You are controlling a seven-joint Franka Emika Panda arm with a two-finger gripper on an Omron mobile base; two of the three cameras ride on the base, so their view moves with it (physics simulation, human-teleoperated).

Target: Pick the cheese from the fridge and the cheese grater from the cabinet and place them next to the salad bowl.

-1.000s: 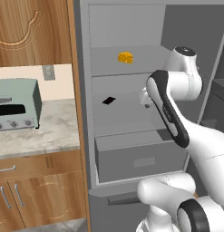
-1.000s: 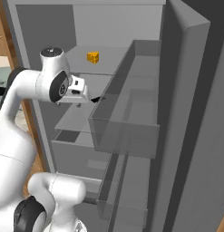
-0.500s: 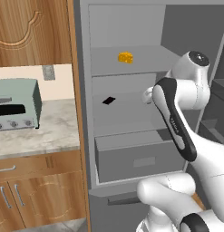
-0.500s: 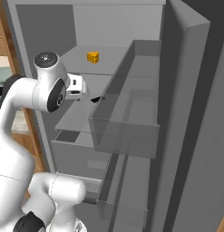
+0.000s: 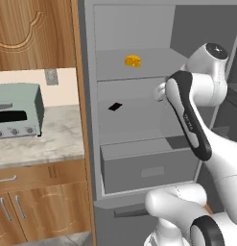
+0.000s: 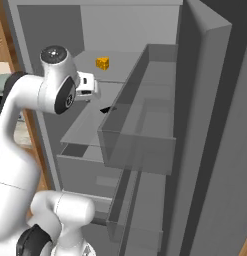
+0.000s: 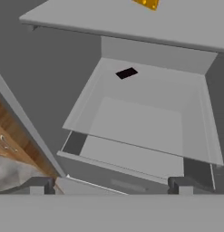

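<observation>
The fridge (image 5: 134, 29) stands open. The cheese (image 5: 133, 61), a small yellow-orange wedge, lies on its upper shelf (image 6: 102, 63) and shows at the top edge of the hand view (image 7: 147, 3). My gripper (image 7: 111, 186) is open and holds nothing, its fingertips (image 7: 41, 183) wide apart. It hovers in front of the upper shelf, below and in front of the cheese. The white hand (image 6: 87, 85) is near that shelf's height. The carved wooden cabinet door (image 5: 33, 33) is shut at the upper left. The cheese grater and the salad bowl are out of view.
A small flat black item (image 5: 115, 106) lies on the middle shelf. A grey drawer (image 5: 144, 168) sits below it. The fridge door's bins (image 6: 140, 125) stand close to the right of the hand. A pale green toaster oven (image 5: 17, 110) stands on the marble counter (image 5: 38, 144).
The arm's elbow has lifted and swung right, and the hand has risen a little toward the upper shelf. The cheese has not moved.
</observation>
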